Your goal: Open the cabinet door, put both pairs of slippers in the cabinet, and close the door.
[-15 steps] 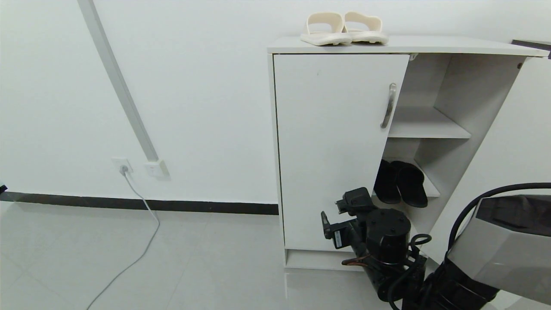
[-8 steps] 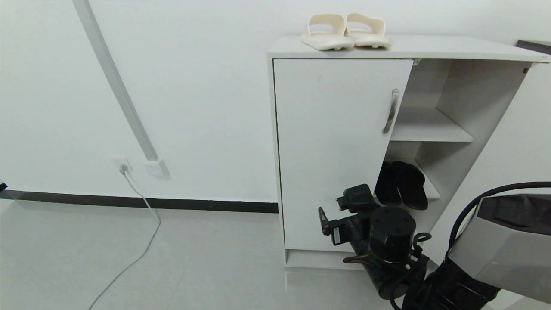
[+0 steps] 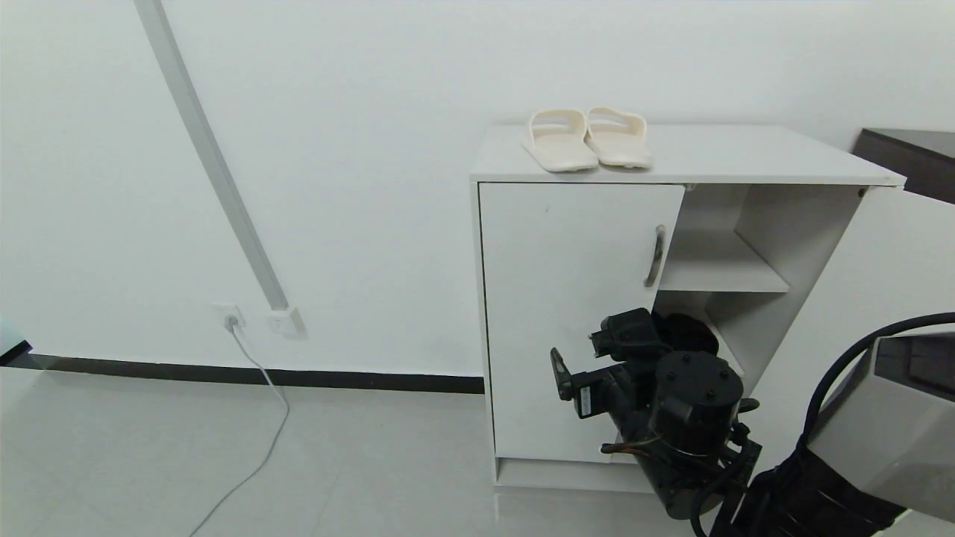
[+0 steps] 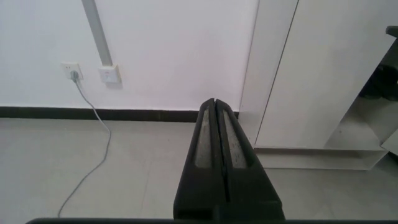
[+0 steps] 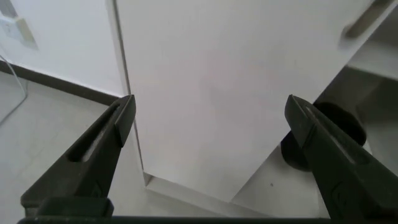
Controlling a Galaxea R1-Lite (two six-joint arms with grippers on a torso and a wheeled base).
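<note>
The right gripper (image 3: 589, 358) is held low before the cabinet (image 3: 709, 153) and its shut left door (image 3: 567, 298), fingers (image 5: 106, 140) spread wide on nothing. The left gripper (image 4: 214, 107) aims at the wall foot beside the cabinet, fingers pressed together. The cream slippers (image 3: 586, 139) sit on the cabinet top; the black slippers (image 5: 323, 134) seem to lie on the lower shelf, partly hidden by the arm.

Right arm (image 3: 694, 418) was held low and forward, with the right gripper (image 5: 210, 106) spread wide; the left gripper (image 4: 214, 143) had its fingers pressed flat together.
</note>
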